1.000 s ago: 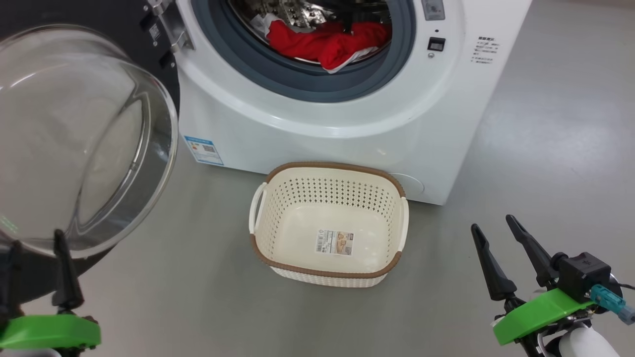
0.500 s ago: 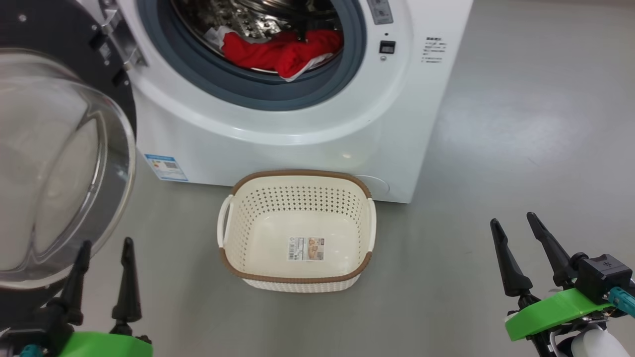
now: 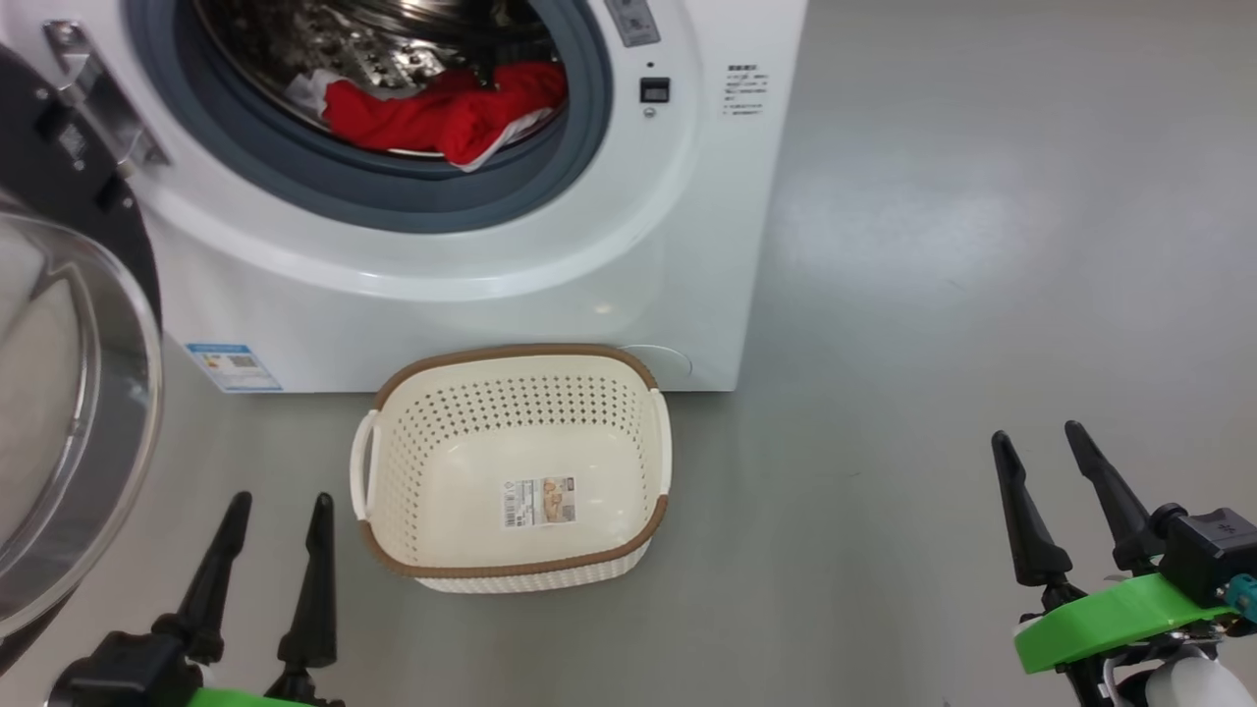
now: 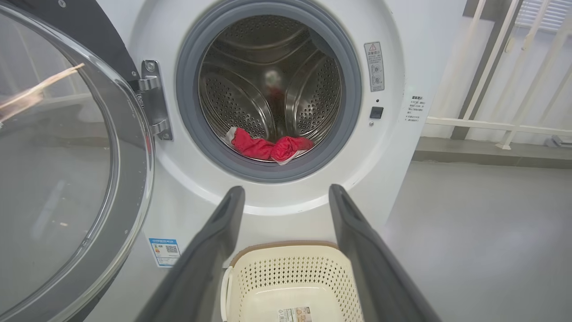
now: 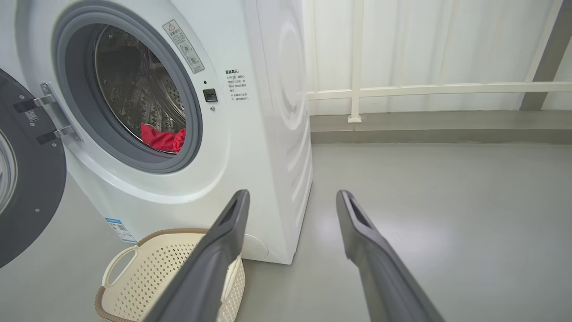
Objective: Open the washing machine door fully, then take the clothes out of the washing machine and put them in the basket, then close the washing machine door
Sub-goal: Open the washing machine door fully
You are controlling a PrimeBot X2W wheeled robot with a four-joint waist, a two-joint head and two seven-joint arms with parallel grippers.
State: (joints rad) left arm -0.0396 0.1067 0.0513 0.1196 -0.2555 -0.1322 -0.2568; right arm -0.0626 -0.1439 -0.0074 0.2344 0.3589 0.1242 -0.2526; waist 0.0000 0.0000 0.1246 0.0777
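1. Clothes point(image 3: 432, 113): crumpled red fabric at the perforated steel drum's point(image 3: 295, 49) front lip.
2. Washing machine point(image 3: 442, 314): white, boxy; washing machine door point(image 3: 69, 412) swung wide, glass bulging.
3. Basket point(image 3: 511, 351): perforated cream plastic, on the floor point(image 3: 933, 295) just before the machine.
4. Left gripper point(image 3: 280, 498), right gripper point(image 3: 1038, 432): tapered dark fingers spread wide.

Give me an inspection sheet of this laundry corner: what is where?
surface: grey glossy floor.
washing machine: white front-loader, drum exposed.
washing machine door: swung open on the robot's left.
clothes: red garment inside the drum, at its front lip.
basket: on the floor before the machine, no clothes in it.
clutter: nothing seen.
grippers: left gripper and right gripper open, holding nothing.
cables: teal connector by the right gripper; nothing loose seen.
surroundings: white railing behind the machine.
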